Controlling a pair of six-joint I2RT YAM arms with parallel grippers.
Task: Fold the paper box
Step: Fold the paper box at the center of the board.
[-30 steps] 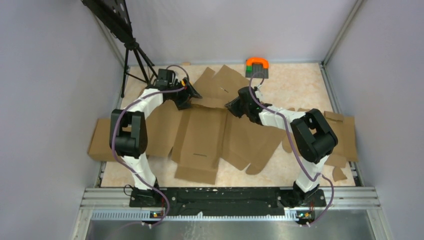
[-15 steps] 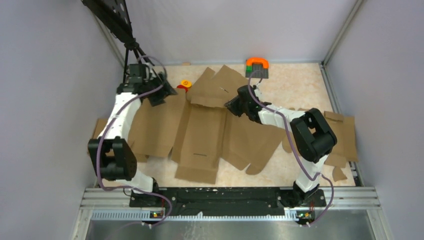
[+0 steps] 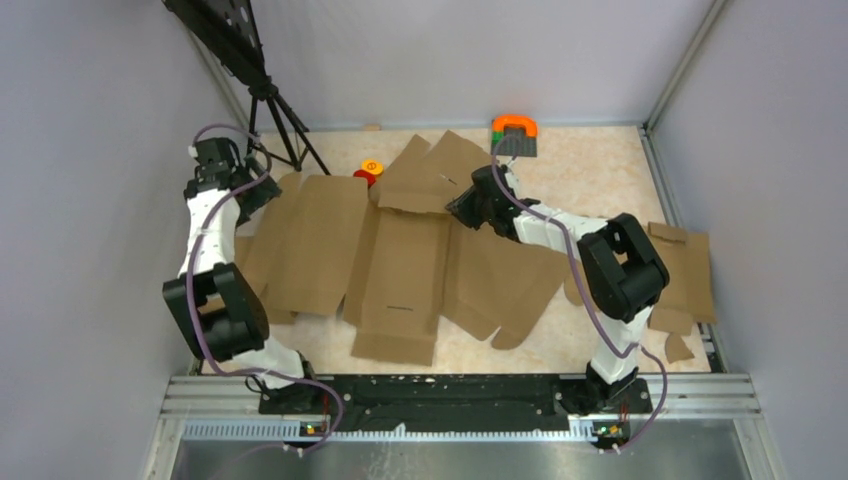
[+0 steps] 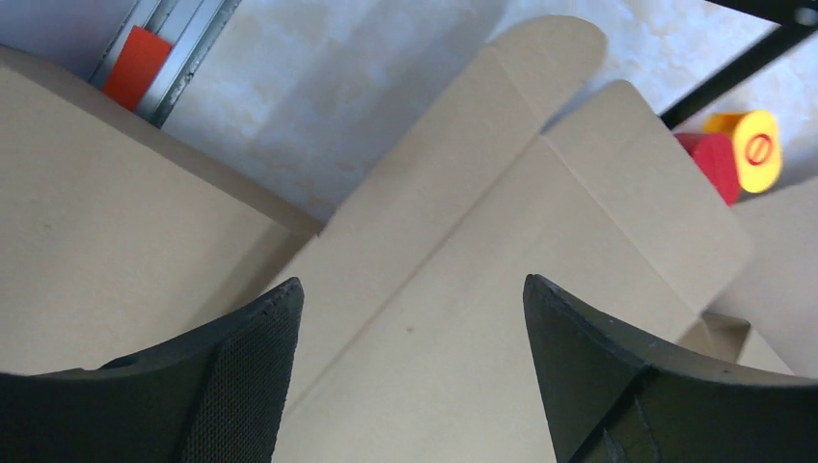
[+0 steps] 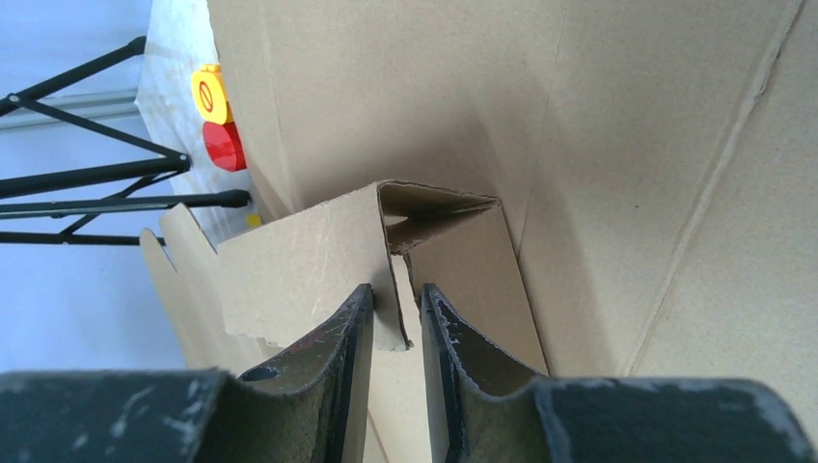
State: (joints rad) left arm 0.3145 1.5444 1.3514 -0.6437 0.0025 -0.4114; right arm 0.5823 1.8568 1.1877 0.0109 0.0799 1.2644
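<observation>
Cardboard of the paper box (image 3: 400, 270), spread flat on the table (image 3: 600, 170), was pinched at a raised flap (image 5: 309, 270) by my right gripper (image 5: 395, 307), nearly closed. My left gripper (image 4: 410, 323) hung wide open, empty, over its left panel (image 3: 310, 245). I judged that pressing the crease down there would help.

The paper box (image 3: 400, 270) is matt brown corrugated cardboard.

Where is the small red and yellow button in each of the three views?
Top external: the red and yellow button sits slightly left of centre, just beyond the paper box.
Left wrist: at the upper right edge, past a box flap.
Right wrist: in the upper left, beside the cardboard's edge.
Shared landmark: the black tripod, whose legs stand next to the button in all views.
</observation>
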